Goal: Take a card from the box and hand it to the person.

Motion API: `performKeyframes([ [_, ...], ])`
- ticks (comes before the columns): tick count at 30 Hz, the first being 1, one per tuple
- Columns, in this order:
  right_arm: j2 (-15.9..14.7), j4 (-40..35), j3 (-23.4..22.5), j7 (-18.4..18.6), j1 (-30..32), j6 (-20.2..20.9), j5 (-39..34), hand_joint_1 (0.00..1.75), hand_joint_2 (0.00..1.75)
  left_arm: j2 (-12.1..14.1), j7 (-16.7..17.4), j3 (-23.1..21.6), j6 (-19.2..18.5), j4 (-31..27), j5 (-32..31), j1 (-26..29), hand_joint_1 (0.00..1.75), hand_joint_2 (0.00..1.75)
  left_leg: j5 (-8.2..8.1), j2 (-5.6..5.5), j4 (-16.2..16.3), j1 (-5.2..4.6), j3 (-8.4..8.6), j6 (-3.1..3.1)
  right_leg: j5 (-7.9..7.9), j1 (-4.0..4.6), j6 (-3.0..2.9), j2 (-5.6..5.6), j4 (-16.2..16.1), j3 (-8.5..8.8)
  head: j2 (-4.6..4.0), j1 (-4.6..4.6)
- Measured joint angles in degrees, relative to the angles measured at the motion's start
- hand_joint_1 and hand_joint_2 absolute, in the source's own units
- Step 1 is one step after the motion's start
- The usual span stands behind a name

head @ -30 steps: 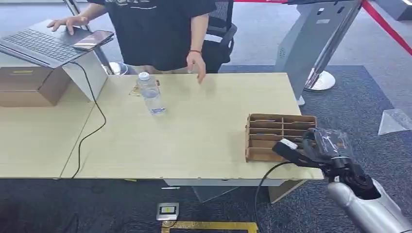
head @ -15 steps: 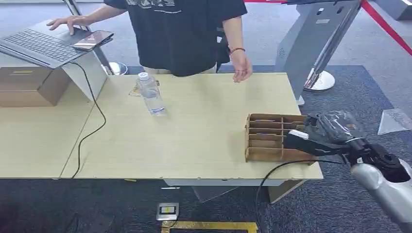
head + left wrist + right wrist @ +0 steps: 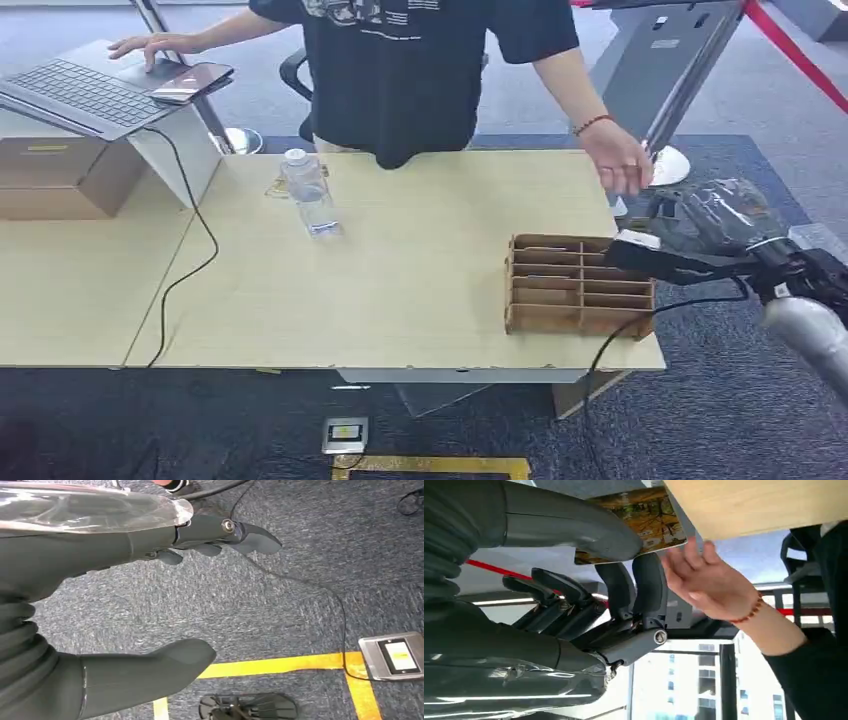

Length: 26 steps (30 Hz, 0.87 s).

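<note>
In the right wrist view my right hand point(image 3: 574, 595) pinches a card point(image 3: 644, 522) with a yellow-brown picture between thumb and fingers. The person's open hand point(image 3: 709, 585), with a red bead bracelet, is right beside the card's edge. From the head view, my right hand point(image 3: 705, 230) hovers just past the far right corner of the brown compartmented card box point(image 3: 580, 285), and the person's hand point(image 3: 620, 165) reaches down toward it. My left hand point(image 3: 150, 605) hangs over the carpet, fingers apart and holding nothing.
A water bottle point(image 3: 310, 192) stands at the table's far left-middle. A laptop point(image 3: 80, 90) with a phone point(image 3: 190, 80) sits on a stand beside a cardboard box point(image 3: 60, 175), with a black cable point(image 3: 190, 250) trailing off. A grey pedestal point(image 3: 640, 90) stands behind the table's right end.
My right arm rose from the box's near right corner up and to the right. The person stepped right along the table and brought a hand down to my right hand.
</note>
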Motion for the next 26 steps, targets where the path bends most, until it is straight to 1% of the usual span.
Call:
performKeyframes([
  [4, -0.9, -1.0, 1.4, 0.8, -4.1, -0.3, 1.0, 1.75, 1.75, 0.1, -0.1, 0.0, 0.1, 0.0, 0.3, 0.0, 0.0, 1.75, 0.0, 0.01, 0.0, 0.01, 0.01, 0.0, 0.0, 0.01, -0.01, 0.01, 0.0, 0.0, 0.0, 0.0],
  [8, -1.0, -1.1, 2.8, 2.1, -6.9, -2.5, 2.8, 1.75, 1.75, 0.1, -0.1, 0.0, 0.2, 0.0, 0.3, 0.0, 0.0, 1.75, 0.01, -0.01, 0.0, 0.01, 0.01, 0.0, 0.01, 0.01, -0.01, 0.01, 0.0, 0.0, 0.0, -0.02],
  [15, -1.0, -0.5, 5.0, 4.7, -9.9, -8.3, 7.3, 1.75, 1.75, 0.0, -0.1, 0.0, 0.2, 0.0, 0.1, 0.0, 0.0, 1.75, 0.01, -0.01, 0.0, 0.01, -0.05, 0.0, 0.01, 0.01, -0.01, -0.01, 0.0, 0.01, 0.0, 0.0],
  [19, -0.6, 1.8, 6.8, 7.2, -12.4, -12.7, 12.7, 1.75, 1.75, 0.0, -0.1, 0.0, 0.2, 0.0, -0.3, -0.3, 0.0, 1.75, 0.01, -0.07, 0.0, 0.01, -0.05, 0.0, 0.01, 0.01, -0.01, -0.06, 0.0, 0.01, 0.0, 0.0],
  [24, 0.5, 4.8, 8.5, 8.5, -13.5, -15.1, 16.2, 1.75, 1.75, -0.1, 0.2, 0.0, 0.2, 0.0, -0.7, -0.5, 0.0, 1.75, 0.01, -0.08, 0.0, 0.01, -0.07, -0.01, 0.01, 0.01, -0.01, -0.07, 0.0, 0.01, 0.0, 0.0],
  [25, 0.8, 5.7, 8.9, 8.6, -13.8, -15.4, 17.1, 1.24, 1.75, -0.1, 0.3, 0.0, 0.1, 0.0, -0.8, -0.6, 0.0, 1.75, 0.02, -0.08, 0.0, 0.01, -0.06, -0.01, 0.01, 0.01, -0.01, -0.07, 0.0, 0.01, 0.0, 0.0],
  [26, 1.1, 6.6, 9.3, 8.9, -14.1, -15.6, 17.8, 0.0, 1.75, -0.1, 0.5, 0.0, 0.1, 0.0, -0.8, -0.6, 0.0, 1.75, 0.02, -0.09, 0.0, 0.01, -0.06, -0.01, 0.01, 0.01, -0.01, -0.08, 0.0, 0.01, 0.0, -0.02],
])
